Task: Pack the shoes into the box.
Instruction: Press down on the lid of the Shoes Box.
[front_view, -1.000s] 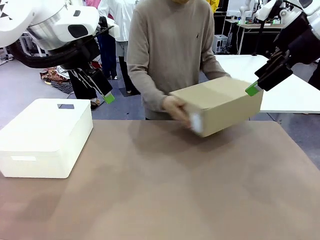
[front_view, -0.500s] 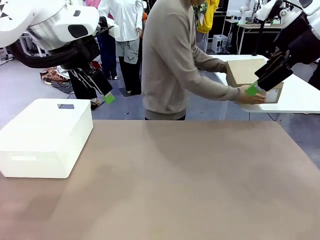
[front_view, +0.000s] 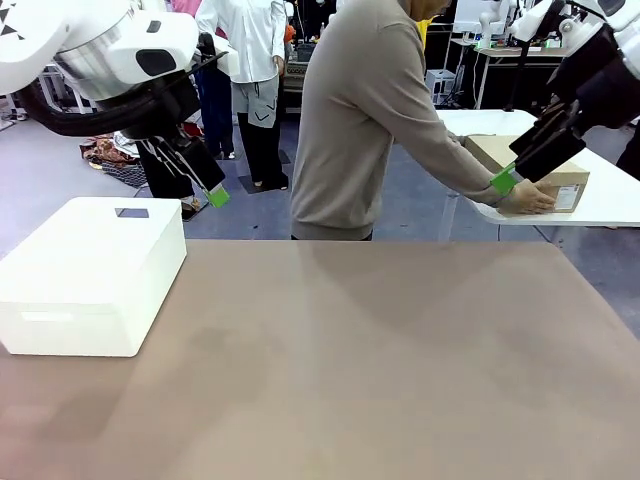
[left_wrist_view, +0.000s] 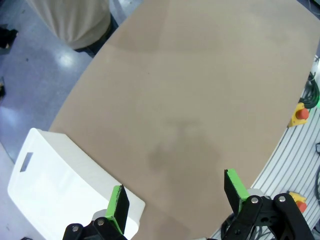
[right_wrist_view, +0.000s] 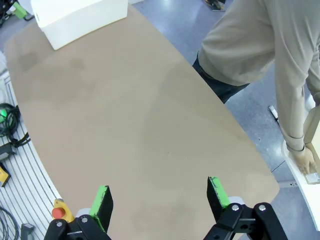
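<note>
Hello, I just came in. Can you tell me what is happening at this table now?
A person in a beige sweater leans away from the brown table and has a hand on a closed tan cardboard box on a white side table. Both end effectors, left and right, hang open above the brown table and hold nothing. A white rounded box sits at the table's left side.

The right end effector (front_view: 503, 181) covers part of the box (front_view: 571, 178) at 3 o'clock in the front view; the right wrist view's edge crops the box (right_wrist_view: 315, 131); the white box (left_wrist_view: 60, 190) runs off at 11 o'clock.
</note>
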